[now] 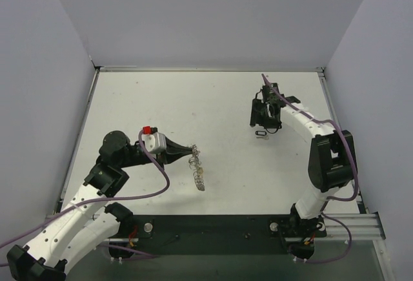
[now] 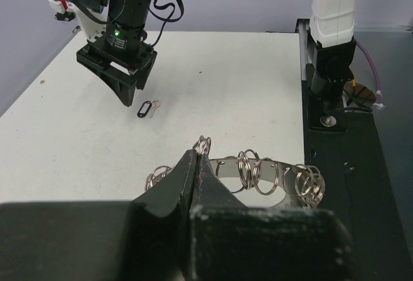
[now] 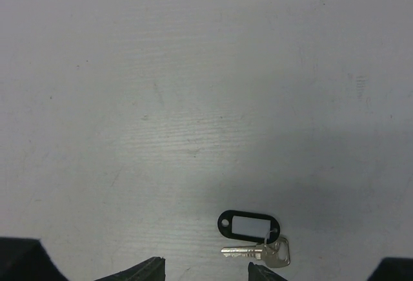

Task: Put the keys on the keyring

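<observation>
Reach for the key, seen from above and from both wrists. The right fingers stand apart and point down at the surface, gripping nothing. The key, a small silver one joined to a black tag with a white label, lies flat just ahead of their tips. It is not centred in the gap and sits toward the tip on the right of the right wrist view. Tag and key both run side to side in that view, so their long axis lies along the line on which the fingers close, not across it.

The left fingers are together, clamped on the keyring. This is a silvery curved band strung with small split rings, and it hangs from their tips on the near left, well apart from the key.

The right arm is much the nearer to the key. The pick probably calls for a small sideways shift, and perhaps a wrist turn so that the fingers close across the narrow width. A thin key lying flat may slide away.
</observation>
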